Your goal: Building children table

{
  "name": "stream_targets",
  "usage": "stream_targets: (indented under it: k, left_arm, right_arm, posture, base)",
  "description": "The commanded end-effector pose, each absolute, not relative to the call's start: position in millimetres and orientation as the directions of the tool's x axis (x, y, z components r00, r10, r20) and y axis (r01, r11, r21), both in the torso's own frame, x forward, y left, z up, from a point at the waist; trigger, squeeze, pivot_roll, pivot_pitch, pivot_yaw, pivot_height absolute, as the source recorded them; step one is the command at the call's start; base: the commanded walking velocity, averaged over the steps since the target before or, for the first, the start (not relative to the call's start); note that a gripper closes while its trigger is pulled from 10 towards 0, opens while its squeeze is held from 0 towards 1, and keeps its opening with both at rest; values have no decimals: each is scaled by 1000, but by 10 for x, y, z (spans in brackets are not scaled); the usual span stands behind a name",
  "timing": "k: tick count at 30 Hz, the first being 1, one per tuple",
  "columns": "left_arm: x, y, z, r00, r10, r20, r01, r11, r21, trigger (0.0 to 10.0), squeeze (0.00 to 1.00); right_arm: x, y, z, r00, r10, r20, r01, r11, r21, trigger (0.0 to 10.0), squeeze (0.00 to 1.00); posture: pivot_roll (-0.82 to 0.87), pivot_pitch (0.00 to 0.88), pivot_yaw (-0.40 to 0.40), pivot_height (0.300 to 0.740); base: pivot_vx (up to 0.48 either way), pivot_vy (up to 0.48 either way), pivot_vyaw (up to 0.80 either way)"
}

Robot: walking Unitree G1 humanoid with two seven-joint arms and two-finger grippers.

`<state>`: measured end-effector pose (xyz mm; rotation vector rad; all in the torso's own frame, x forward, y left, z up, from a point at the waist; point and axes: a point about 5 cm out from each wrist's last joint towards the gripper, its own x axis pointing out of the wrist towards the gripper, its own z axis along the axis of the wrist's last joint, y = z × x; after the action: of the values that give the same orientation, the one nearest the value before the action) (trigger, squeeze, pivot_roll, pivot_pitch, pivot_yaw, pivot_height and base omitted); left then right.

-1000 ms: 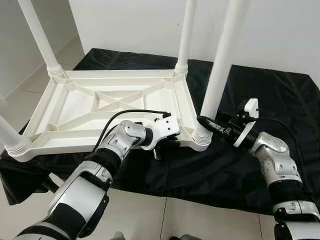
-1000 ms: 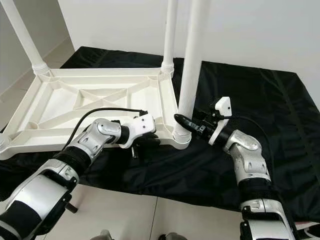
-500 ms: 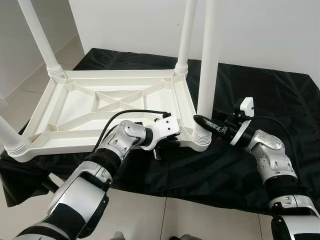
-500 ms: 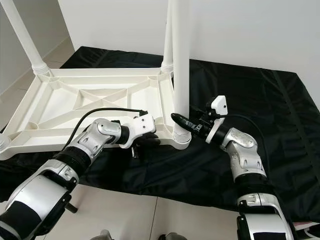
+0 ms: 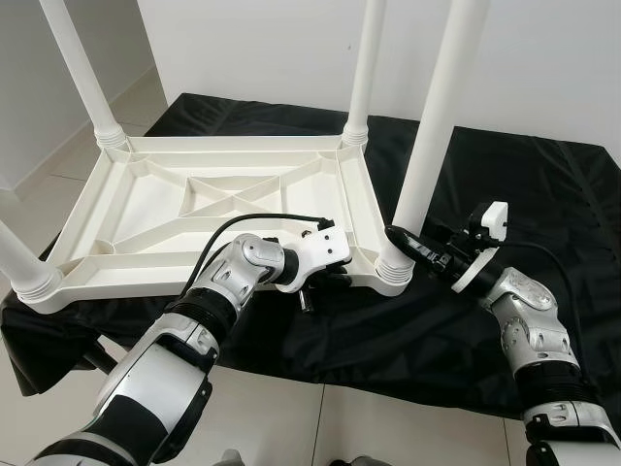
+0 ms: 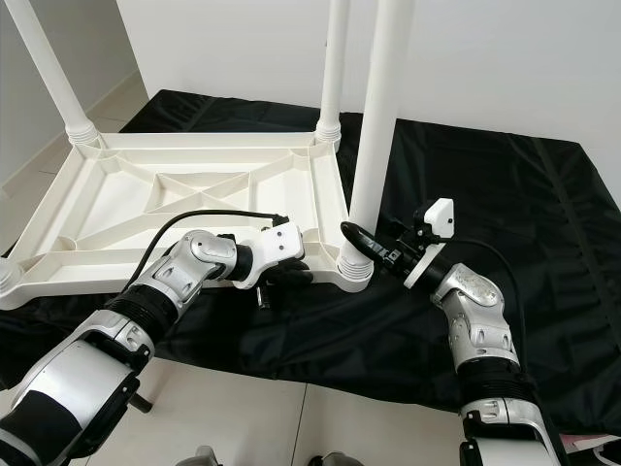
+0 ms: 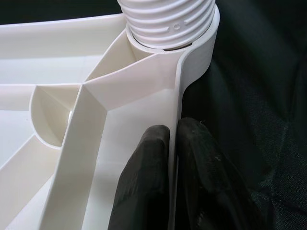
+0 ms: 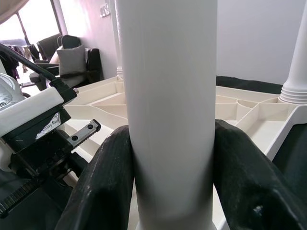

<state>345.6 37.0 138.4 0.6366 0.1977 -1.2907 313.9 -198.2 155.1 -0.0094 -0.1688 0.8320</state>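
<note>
A white plastic children's table lies upside down on a black cloth. Its far left leg, far right leg and near left leg stand upward in their corners. The near right leg sits in its ribbed corner socket and leans slightly right. My right gripper is shut around this leg just above the socket, with a finger on each side. My left gripper is shut on the table's near rim beside that corner, pinching the thin wall.
The black cloth covers a low surface that ends just in front of my arms, with tiled floor below. A white wall stands behind. The cloth to the right of the table is open room.
The near right leg swung from a rightward lean to nearly upright, then back to leaning right, with my right gripper moving along with it. The left gripper has stayed on the rim.
</note>
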Motion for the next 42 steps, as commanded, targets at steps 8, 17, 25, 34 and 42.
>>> stream_targets:
  k: [8,17,25,34,42]
  left_arm:
    - [3490,410,1458,315,-826,-467,921,148,360,10000,0]
    - [3490,416,1463,317,-826,-466,921,151,359,10000,0]
    - [3490,419,1467,315,-827,-465,922,149,358,10000,0]
    - [3492,409,1474,312,-828,-465,922,146,359,10000,0]
    - [3495,412,1475,315,-828,-465,921,149,359,10000,0]
  right_arm:
    - [3002,-2021,1193,706,708,31,-708,706,24,10000,0]
    - [2934,-1953,1189,719,692,55,-694,719,33,10000,0]
    - [2886,-1931,1202,742,666,77,-670,741,39,10000,0]
    - [2855,-1913,1199,754,652,83,-656,754,44,10000,0]
    - [2846,-1888,1217,761,643,83,-647,761,41,10000,0]
  posture:
    - [-62,17,-7,740]
    - [-63,23,-7,740]
    - [-68,29,-5,740]
    - [-72,32,-3,740]
    - [-68,32,-7,740]
  base:
    - [0,0,0]
    - [0,0,0]
    - [0,0,0]
    - [0,0,0]
    - [0,0,0]
